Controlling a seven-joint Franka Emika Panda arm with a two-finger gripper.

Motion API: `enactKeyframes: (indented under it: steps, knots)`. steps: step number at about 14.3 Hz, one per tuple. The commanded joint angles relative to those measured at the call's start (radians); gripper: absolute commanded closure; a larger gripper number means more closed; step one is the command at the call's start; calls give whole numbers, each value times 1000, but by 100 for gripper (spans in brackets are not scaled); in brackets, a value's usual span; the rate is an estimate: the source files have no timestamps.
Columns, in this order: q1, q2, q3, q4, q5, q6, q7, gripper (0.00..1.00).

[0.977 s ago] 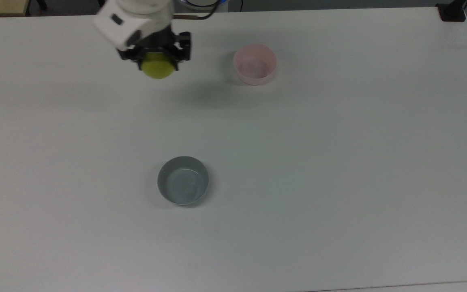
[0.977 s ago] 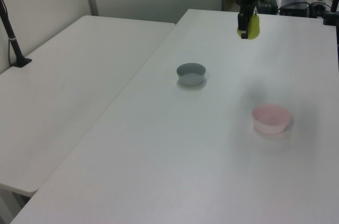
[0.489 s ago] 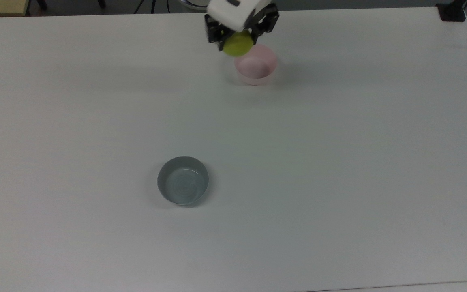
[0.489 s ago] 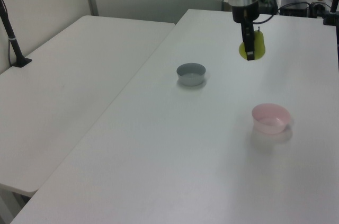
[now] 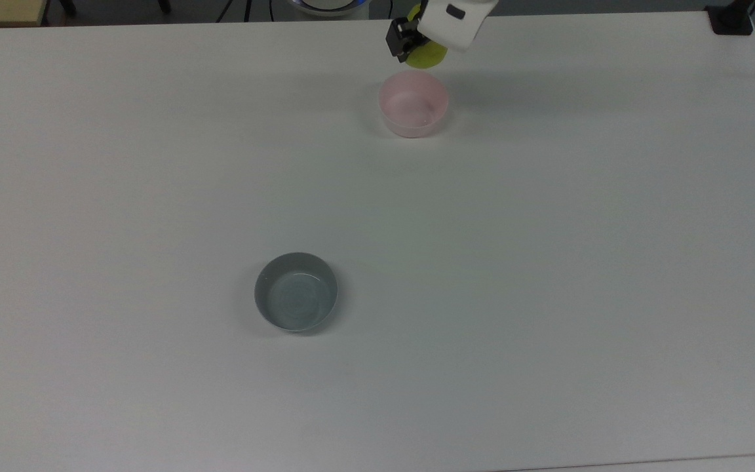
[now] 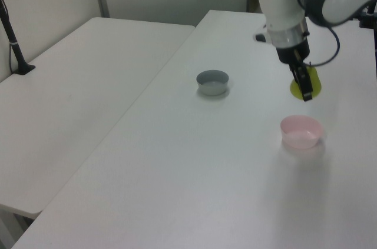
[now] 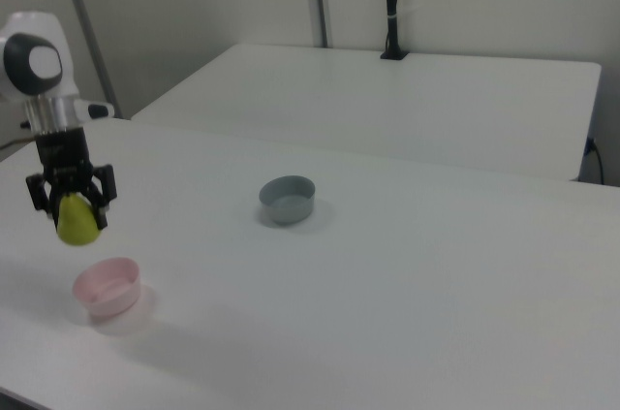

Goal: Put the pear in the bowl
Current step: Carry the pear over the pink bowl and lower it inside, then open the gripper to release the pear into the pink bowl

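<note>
My gripper is pinching the pear. One black finger sits on each side of the fruit, and I can see this best in the right view. The pear hangs with its wide round end down. It is up in the air and touches nothing but the fingers.

In the left view the gripper points down and the pear shows as a yellow-green lump behind a dark finger. In the top view the gripper is mostly under the white wrist, and a bit of the pear peeks out below it.

The pink bowl sits on the table just below the pear. In the right view the pear is a little to the right view's left of the bowl's middle. In the top view the pear is just past the far rim of the bowl. In the left view it floats above the bowl, near its far side. I see nothing inside the bowl.

The grey bowl stands well apart from the pink one, out near the middle of the white table. I see it in the left view and the right view too.
</note>
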Motion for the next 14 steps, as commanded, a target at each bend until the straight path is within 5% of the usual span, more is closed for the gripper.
enactKeyframes:
  steps: [1,9,14]
  knots:
    - [0,75,16,-22,-34,17,35,75]
    - [0,159,16,-40,-40,117,35,75]
    - [1,189,16,-50,-42,134,32,44]
